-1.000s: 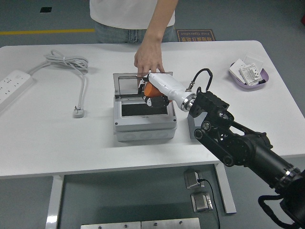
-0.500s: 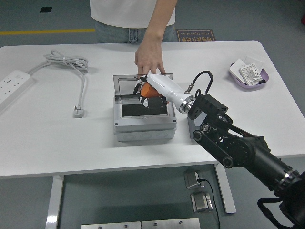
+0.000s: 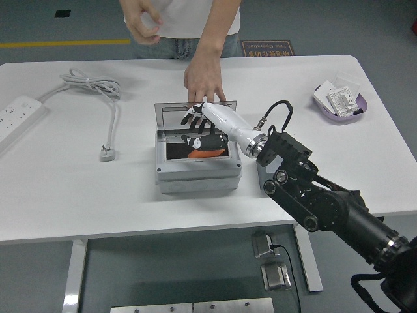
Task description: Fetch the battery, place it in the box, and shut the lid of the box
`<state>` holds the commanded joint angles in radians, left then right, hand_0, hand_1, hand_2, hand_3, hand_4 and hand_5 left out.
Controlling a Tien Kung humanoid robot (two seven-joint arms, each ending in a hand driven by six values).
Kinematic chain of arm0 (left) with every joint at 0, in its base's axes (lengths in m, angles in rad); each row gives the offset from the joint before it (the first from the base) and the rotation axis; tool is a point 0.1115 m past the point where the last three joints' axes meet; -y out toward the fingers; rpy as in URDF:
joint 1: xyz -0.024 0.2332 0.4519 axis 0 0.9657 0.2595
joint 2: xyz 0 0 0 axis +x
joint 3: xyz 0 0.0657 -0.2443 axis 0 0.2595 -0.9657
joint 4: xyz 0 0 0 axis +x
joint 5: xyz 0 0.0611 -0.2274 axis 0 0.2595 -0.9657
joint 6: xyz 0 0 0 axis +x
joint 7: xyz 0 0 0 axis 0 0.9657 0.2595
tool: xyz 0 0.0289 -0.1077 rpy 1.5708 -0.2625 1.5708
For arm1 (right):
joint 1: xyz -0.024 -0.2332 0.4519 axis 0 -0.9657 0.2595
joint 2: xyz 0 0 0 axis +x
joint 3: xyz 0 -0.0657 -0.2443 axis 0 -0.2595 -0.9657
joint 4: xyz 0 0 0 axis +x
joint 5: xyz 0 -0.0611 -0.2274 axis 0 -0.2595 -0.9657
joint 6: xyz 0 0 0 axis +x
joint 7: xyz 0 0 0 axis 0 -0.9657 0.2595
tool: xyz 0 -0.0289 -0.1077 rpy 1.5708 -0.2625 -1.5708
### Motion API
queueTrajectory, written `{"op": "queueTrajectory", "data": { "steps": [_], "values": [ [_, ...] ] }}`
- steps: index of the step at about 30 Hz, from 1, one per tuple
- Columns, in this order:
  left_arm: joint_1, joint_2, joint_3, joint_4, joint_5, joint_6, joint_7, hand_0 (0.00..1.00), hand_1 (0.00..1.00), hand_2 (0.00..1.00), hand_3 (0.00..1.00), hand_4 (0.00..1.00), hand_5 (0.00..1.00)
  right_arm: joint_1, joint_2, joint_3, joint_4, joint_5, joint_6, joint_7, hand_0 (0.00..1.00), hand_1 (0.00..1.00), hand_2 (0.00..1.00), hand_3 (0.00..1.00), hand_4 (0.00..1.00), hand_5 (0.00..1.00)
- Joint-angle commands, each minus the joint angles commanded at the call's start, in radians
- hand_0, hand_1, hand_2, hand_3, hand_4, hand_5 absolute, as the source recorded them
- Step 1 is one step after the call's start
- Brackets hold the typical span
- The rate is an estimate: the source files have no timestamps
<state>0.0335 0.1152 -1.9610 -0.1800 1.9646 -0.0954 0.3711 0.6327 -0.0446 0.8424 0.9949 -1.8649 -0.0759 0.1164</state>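
A grey box (image 3: 195,177) stands mid-table with its clear lid (image 3: 174,115) raised at the back. An orange and black battery (image 3: 204,153) lies inside the box on its dark floor. My right hand (image 3: 197,128), white with black fingers, hovers over the box's back right part with fingers spread and holds nothing. A person's hand (image 3: 204,83) rests on the top edge of the lid from the far side. My left arm is out of view.
A white power strip (image 3: 17,117) with its coiled cable (image 3: 96,86) and plug (image 3: 107,153) lies at the left. A purple tray (image 3: 339,106) with white parts sits at the far right. The person's other hand (image 3: 143,23) is raised at the top.
My right hand let go of the orange battery, which now lies in the box. The fingers have spread open. The person's second hand has come into view at the top.
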Motion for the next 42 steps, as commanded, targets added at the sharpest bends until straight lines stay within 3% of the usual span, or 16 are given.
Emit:
{"op": "queueTrajectory", "data": {
  "steps": [15,31,36,42],
  "values": [
    [0.003,-0.002,-0.005,0.0,0.002,0.0,0.0,0.588,0.398,0.589,0.641,0.715,0.236,-0.013,-0.017,-0.003,0.057,0.036,0.017,-0.021,0.294,0.422,0.496,0.528,0.784,0.361],
    [0.004,-0.004,-0.01,0.0,0.003,0.0,-0.001,0.588,0.398,0.591,0.641,0.714,0.23,-0.021,-0.068,0.052,0.24,0.149,0.107,-0.086,0.29,0.419,0.495,0.518,0.777,0.369],
    [0.002,0.0,-0.009,0.0,0.004,0.0,0.0,0.588,0.397,0.592,0.641,0.713,0.226,0.029,-0.101,0.071,0.228,0.161,0.115,-0.079,0.287,0.414,0.499,0.523,0.77,0.361],
    [-0.003,0.006,-0.008,0.0,0.009,-0.001,0.001,0.588,0.397,0.591,0.639,0.712,0.227,0.108,-0.13,0.062,0.158,0.183,0.117,-0.049,0.287,0.415,0.505,0.525,0.769,0.356]
  ]
}}
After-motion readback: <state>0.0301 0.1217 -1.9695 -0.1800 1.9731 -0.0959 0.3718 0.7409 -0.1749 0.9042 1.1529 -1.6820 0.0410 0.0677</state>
